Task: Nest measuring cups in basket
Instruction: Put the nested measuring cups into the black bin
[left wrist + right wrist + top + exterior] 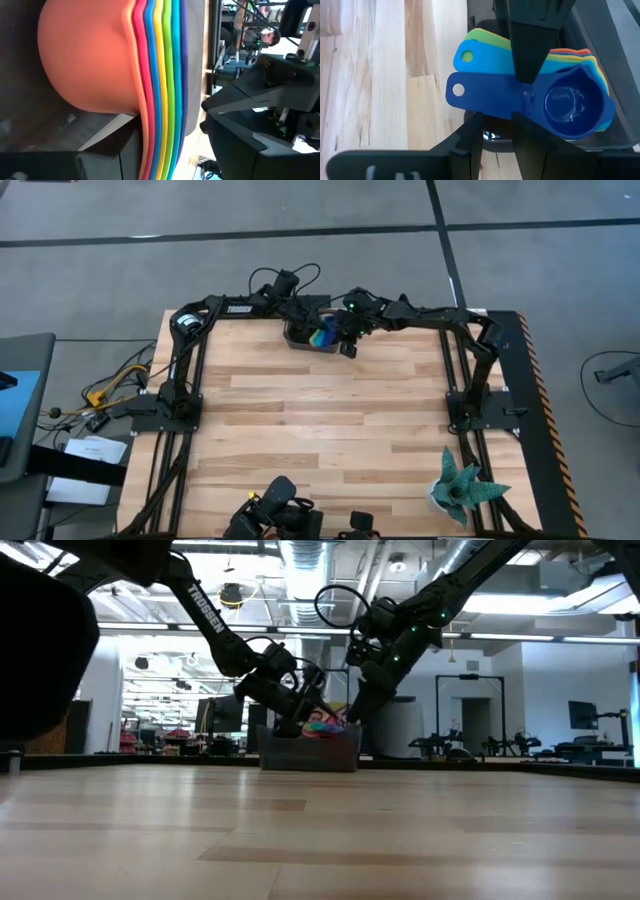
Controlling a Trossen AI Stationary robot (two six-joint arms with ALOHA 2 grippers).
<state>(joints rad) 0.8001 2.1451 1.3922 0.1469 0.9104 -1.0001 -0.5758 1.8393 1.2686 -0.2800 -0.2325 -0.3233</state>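
I am working at the far edge of the wooden table, where the dark grey basket is sitting between my two arms. My right claw is reaching over the basket from the right, and its two dark fingers are standing part open beside the flat handle of the dark blue measuring cup. That cup is lying topmost on the nested stack, its bowl facing up; under it the light blue cup, the green cup and the yellow cup are fanning out, with orange and red edges showing at the bowl end.

My left claw is coming at the basket from the left side and hanging right against the stack. Through its wrist camera the orange cup is filling the view, with the rims of the others lined up beside it in red, blue, yellow, green and purple-blue bands. Whether this left claw is gripping anything or standing open, I cannot tell.

From table height the coloured cups are showing above the basket's grey wall, both arms slanting down to it.

A teal spiky plant is standing well apart, near the table's front right corner.
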